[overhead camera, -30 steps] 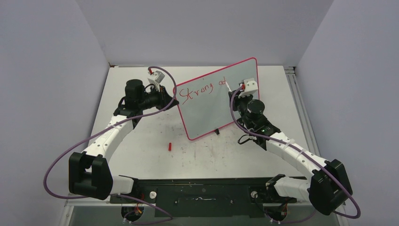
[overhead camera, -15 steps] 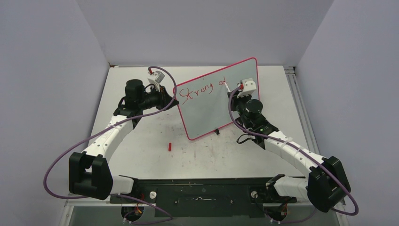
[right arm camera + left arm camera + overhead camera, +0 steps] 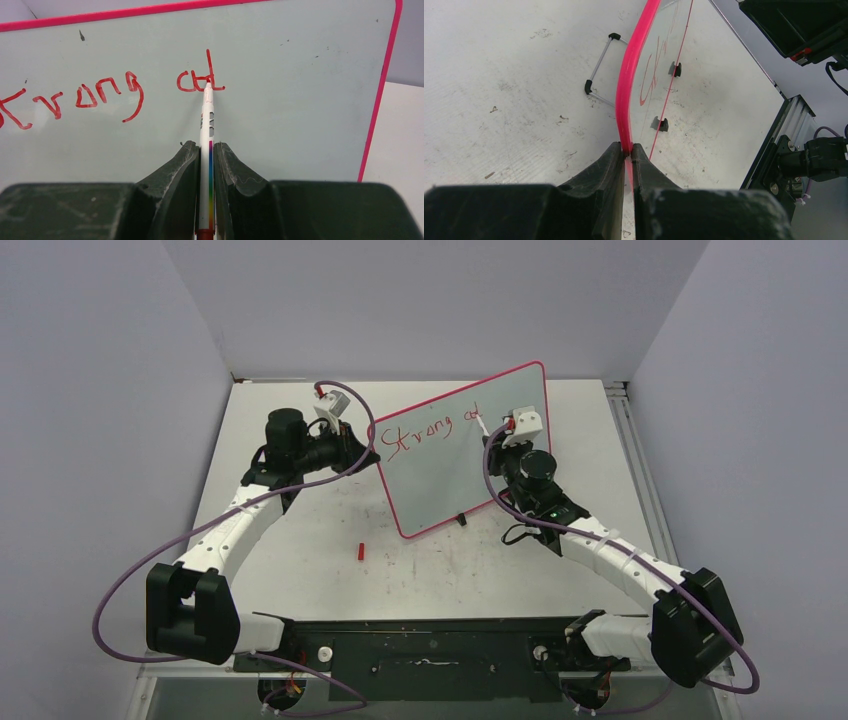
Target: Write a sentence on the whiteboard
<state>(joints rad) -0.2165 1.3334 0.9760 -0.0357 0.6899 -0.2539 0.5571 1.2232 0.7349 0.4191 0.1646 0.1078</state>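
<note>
The whiteboard [image 3: 470, 455] stands tilted on its black feet mid-table, white with a pink-red rim. Red lettering [image 3: 432, 428] on it reads "Strong at" in one line; it also shows in the right wrist view [image 3: 100, 95]. My left gripper [image 3: 366, 445] is shut on the board's left rim [image 3: 625, 100], seen edge-on. My right gripper [image 3: 497, 433] is shut on a white marker [image 3: 206, 150] with a rainbow stripe. The marker's tip [image 3: 207, 86] touches the board at the base of the "t".
A red marker cap [image 3: 360, 551] lies on the scuffed tabletop in front of the board. The board's wire stand [image 3: 599, 75] reaches out behind it. A metal rail [image 3: 625, 430] runs along the table's right edge.
The right gripper has shifted slightly left along the board with the marker. The left arm and the board have not moved.
</note>
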